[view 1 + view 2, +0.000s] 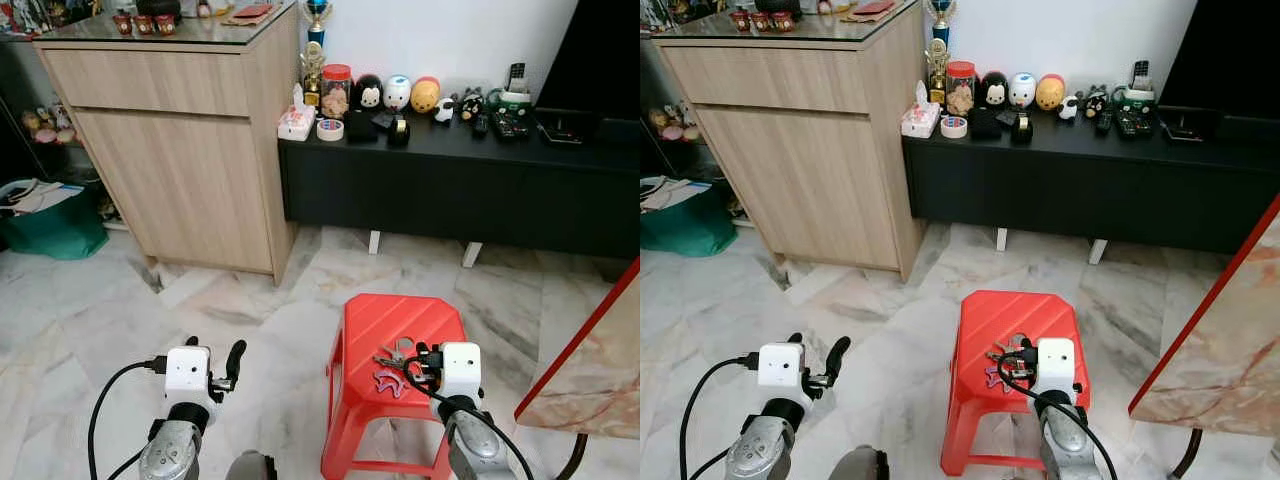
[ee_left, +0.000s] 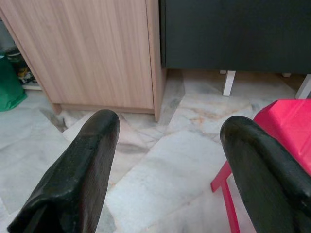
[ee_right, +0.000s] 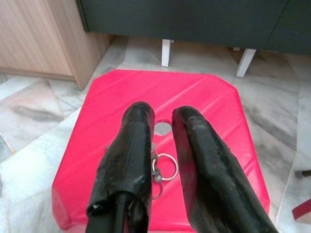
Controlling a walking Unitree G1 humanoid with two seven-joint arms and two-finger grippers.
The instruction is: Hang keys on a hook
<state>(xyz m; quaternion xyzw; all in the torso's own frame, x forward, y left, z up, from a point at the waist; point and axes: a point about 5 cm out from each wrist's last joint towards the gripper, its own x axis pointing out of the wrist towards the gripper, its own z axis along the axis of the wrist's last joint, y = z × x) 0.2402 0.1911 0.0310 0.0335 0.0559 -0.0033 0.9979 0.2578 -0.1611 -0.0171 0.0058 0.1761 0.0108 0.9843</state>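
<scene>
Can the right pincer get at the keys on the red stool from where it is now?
Probably yes: the right pincer hovers over the keys on the red stool, nothing between.

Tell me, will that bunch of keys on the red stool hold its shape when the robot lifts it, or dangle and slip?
The keys will probably dangle: they look like loose pieces joined by a thin metal ring. They seem small and light. On the smooth top of the red stool they may skid if the right gripper, fingers a little apart above them, nudges rather than pinches.
</scene>
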